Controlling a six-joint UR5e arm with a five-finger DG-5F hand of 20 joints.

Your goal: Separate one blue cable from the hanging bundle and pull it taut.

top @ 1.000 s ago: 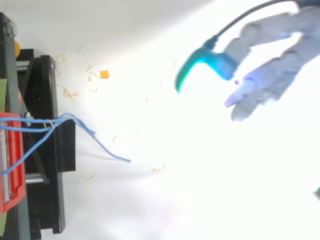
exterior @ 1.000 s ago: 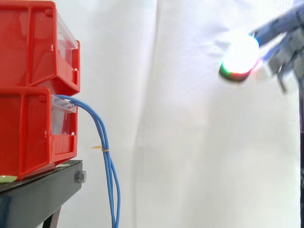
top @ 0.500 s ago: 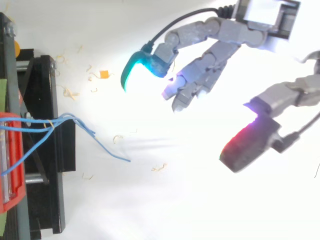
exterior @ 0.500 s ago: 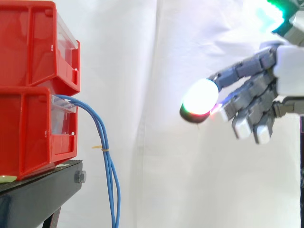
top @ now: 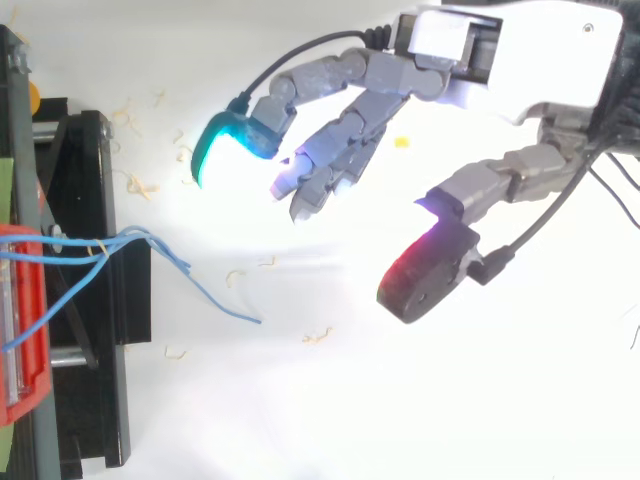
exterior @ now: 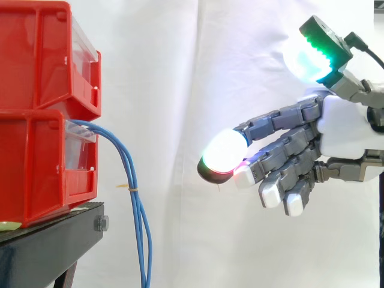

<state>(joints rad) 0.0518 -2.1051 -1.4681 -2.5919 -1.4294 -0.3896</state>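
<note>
A bundle of thin blue cables (exterior: 133,198) comes out of the lower red bin (exterior: 36,162) and hangs down past the black stand (exterior: 54,240), tied by a small yellow band. From above the blue cables (top: 190,275) fan out from the bin over the floor. My hand (exterior: 342,129) reaches in from the right, fingers extended and spread with glowing pads, holding nothing. The nearest fingertip (exterior: 221,157) is well to the right of the cables, apart from them. In the top view the hand (top: 500,60) points toward the stand, thumb (top: 430,275) held apart from the fingers.
Two red bins stack on the stand at the left, the upper bin (exterior: 42,54) above the lower one. A white curtain (exterior: 198,72) hangs behind. Small scraps and an orange bit (top: 208,149) lie on the white floor near the stand.
The hand has moved left and down toward the cables over the last second. The cables hang as before.
</note>
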